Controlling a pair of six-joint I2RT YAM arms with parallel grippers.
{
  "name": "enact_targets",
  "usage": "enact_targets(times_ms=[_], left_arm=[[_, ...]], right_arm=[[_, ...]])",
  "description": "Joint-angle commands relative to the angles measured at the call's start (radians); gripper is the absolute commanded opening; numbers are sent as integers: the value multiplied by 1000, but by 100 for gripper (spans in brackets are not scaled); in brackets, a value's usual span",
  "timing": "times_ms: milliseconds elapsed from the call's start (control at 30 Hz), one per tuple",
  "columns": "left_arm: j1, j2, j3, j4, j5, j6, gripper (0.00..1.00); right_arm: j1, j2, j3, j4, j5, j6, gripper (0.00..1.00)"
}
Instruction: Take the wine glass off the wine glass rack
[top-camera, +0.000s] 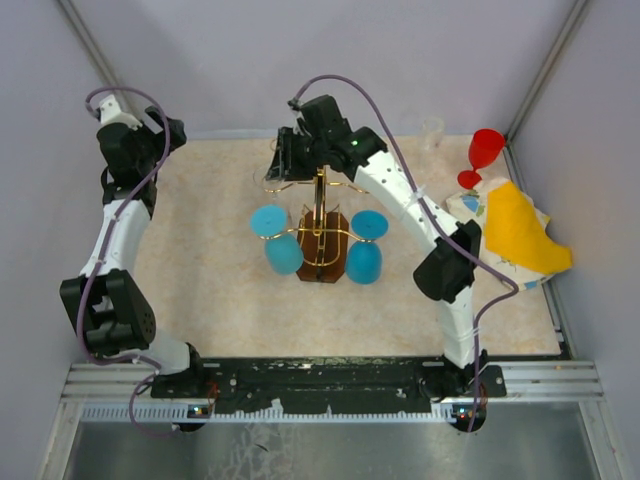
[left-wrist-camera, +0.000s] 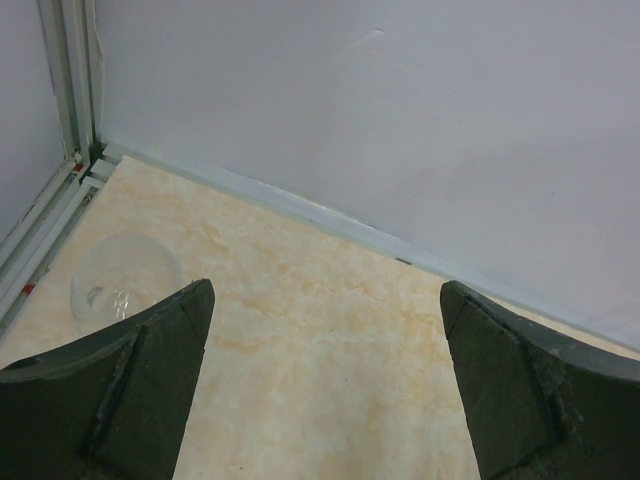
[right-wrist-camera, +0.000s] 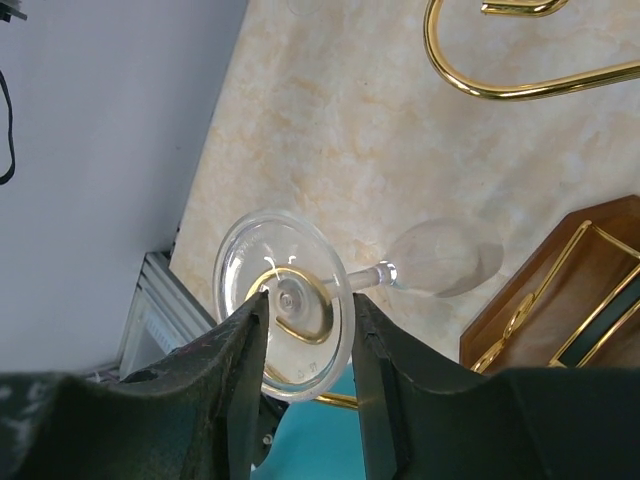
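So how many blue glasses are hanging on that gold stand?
2. One blue glass hangs on the wine glass rack's left side, the other blue glass on its right. The right arm covers the rack's far side, so another could be hidden.

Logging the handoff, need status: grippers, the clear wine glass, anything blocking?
Left gripper open, back-left corner. Right gripper straddling clear wine glass foot, grip unconfirmed. Glass hangs on wine glass rack. Blue glasses lower, apart.

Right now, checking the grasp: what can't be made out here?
Right wrist view: whether the right fingers pinch the clear wine glass; they cover its foot's lower rim.
Top view: most of that glass, hidden under the right arm.
Left wrist view: a clear cup, partly behind a left finger.
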Motion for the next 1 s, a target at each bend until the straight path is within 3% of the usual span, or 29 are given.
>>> enact_targets(times_ms=[0,333,433,667,967], left_arm=[[-5,-32,20,2,16,5,100],[-5,-29,18,2,21,3,100],[-5,-27,20,2,20,5,100],[-4,-29,16,1,26,1,100],[-5,-32,20,-5,33,-3,100]], right_arm=[[-9,-87,-27,28,-2,-4,39],[-19,-123,-87,66,-7,4,24],[-19,-123,-93,74,-14,5,13],[-30,-157,-133,121,-41,34,10],[-48,-180,-231,274,-184,128,1]])
